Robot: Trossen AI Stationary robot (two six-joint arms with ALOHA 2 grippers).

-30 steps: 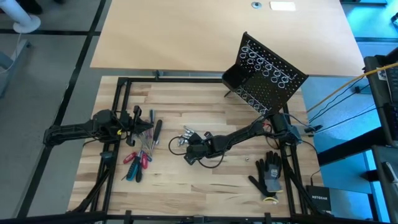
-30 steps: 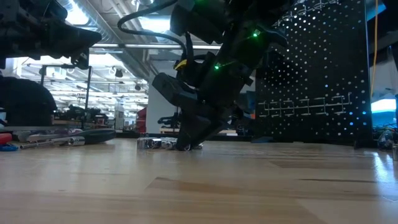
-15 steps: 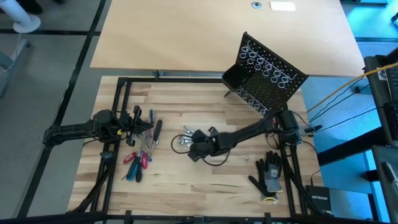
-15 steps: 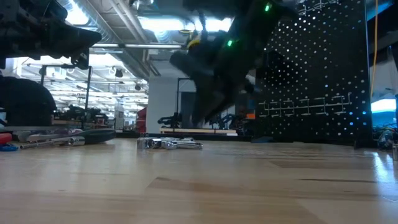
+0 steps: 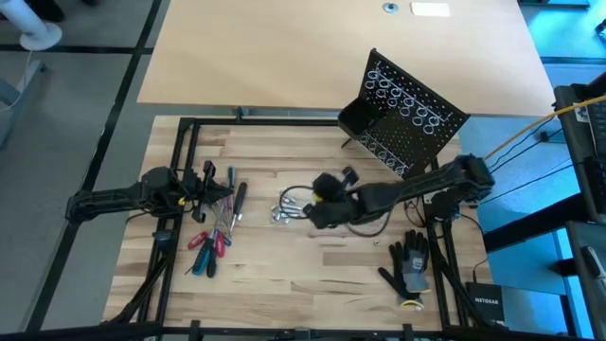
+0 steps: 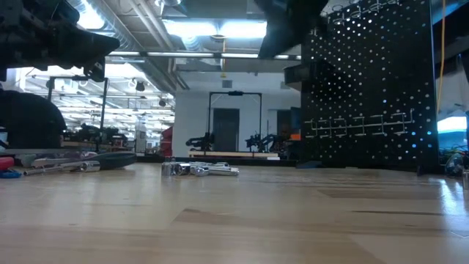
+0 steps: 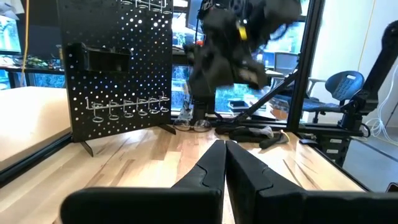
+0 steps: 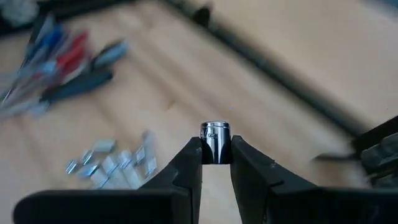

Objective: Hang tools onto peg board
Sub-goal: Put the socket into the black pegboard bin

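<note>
The right tool (image 8: 216, 163) pinches a small silver socket (image 8: 215, 143) between its tips, lifted above the worktop (image 5: 284, 275) near the loose silver bits (image 5: 287, 210); the left tool (image 7: 225, 163), pressed together, waits by the screwdrivers (image 5: 216, 227). The carrying step seems under way, and next the socket must travel to the peg board (image 5: 407, 118). The socket's short axis runs on outward past the tips.

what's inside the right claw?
A small silver bit, pinched between the right claw's fingertips, top end exposed. Its lower part is covered by the fingers.
</note>
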